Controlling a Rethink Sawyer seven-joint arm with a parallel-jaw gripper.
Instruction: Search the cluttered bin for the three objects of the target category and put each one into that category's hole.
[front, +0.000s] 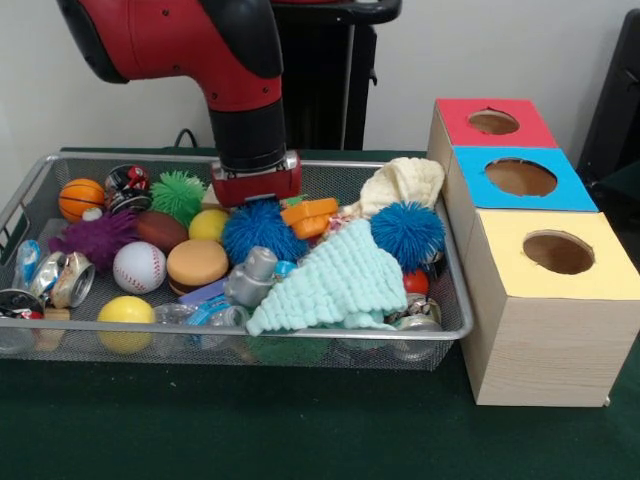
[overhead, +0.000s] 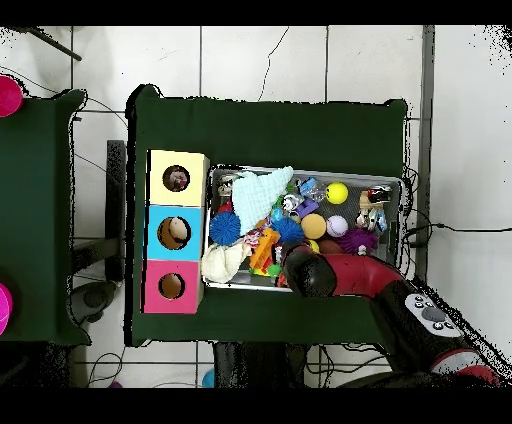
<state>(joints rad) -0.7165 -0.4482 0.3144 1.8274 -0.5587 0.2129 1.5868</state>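
The wire mesh bin is full of toys; it also shows in the overhead view. My gripper reaches down into the bin's far middle, right behind a blue spiky ball, which hides its tips. In the overhead view the gripper is at the bin's near edge. A scrap of confetti-printed clear film peeks out between an orange toy and a mint knitted cloth. A crushed clear plastic bottle lies at the front rim. The yellow-topped box's hole is right of the bin.
The blue-topped box and the red-topped box stand behind the yellow one. The bin also holds a second blue spiky ball, a cream cloth, a baseball, a yellow ball, crushed cans and a purple spiky ball.
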